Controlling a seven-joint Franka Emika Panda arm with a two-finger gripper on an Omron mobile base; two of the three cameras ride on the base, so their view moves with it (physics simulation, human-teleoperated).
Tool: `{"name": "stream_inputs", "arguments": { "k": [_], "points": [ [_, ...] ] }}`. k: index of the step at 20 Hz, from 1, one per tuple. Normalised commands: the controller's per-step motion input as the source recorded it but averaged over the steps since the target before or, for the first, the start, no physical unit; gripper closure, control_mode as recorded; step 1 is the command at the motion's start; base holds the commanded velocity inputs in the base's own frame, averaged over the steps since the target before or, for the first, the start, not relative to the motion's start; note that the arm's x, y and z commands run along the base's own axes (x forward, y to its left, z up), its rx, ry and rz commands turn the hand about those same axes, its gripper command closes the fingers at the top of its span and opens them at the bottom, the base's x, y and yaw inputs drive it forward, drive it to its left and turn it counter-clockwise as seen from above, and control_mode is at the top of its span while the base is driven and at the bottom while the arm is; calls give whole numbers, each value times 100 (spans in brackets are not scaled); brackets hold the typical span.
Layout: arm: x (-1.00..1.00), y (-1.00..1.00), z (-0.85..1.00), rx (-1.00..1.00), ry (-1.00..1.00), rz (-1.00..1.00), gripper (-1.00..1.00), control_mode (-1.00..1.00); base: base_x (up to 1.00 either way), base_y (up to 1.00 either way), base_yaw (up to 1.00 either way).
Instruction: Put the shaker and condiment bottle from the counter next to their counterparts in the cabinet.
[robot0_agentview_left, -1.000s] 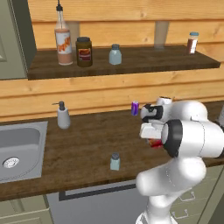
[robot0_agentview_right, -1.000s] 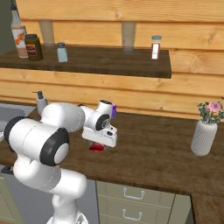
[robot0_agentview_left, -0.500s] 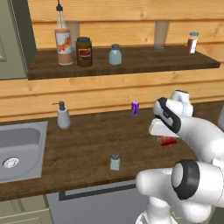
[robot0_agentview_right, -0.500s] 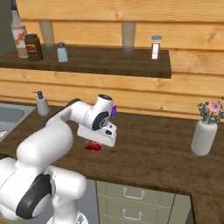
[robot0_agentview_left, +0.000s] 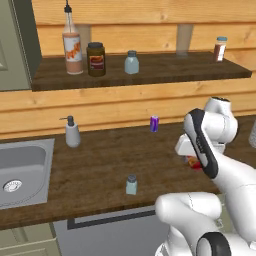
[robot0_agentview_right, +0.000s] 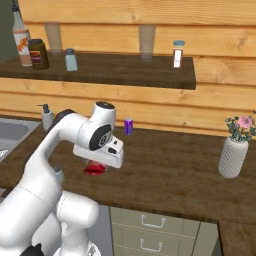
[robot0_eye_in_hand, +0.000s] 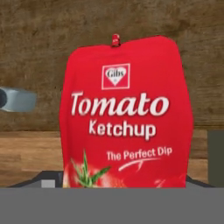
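Dark wood counter (robot0_agentview_left: 100, 165) carries the shaker (robot0_agentview_left: 131, 184) near its front edge. Farther right, the red condiment bottle (robot0_eye_in_hand: 127, 118) is held in the gripper (robot0_agentview_right: 97, 166), lifted above the counter. Above, the cabinet (robot0_agentview_left: 150, 75) holds 1 matching shaker (robot0_agentview_left: 131, 62).

Rendered home kitchen, long dark wood-grain counter (robot0_agentview_left: 100, 165) with a steel sink (robot0_agentview_left: 22, 170) set into its left end, soap pump (robot0_agentview_left: 72, 133) just beside the sink, pine plank wall behind the counter, open shelf (robot0_agentview_left: 150, 72) of bottles and jars above the counter, drawer fronts (robot0_agentview_right: 150, 235) below the counter, flower vase (robot0_agentview_right: 234, 150) on the counter's far right
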Motion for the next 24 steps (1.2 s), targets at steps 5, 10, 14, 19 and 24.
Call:
{"name": "stream_inputs", "arguments": {
  "k": [5,10,14,19,24],
  "points": [
    [-45,37,51,-5,-2,0,100,-100,0,0,0],
    [-38,36,54,-4,-2,0,100,-100,0,0,0],
    [-30,27,63,-3,-1,1,100,-100,0,0,0],
    [-28,39,55,0,-2,3,100,-100,0,0,0],
    [-22,71,37,-2,-2,3,100,-100,0,0,0]
  ]
}}
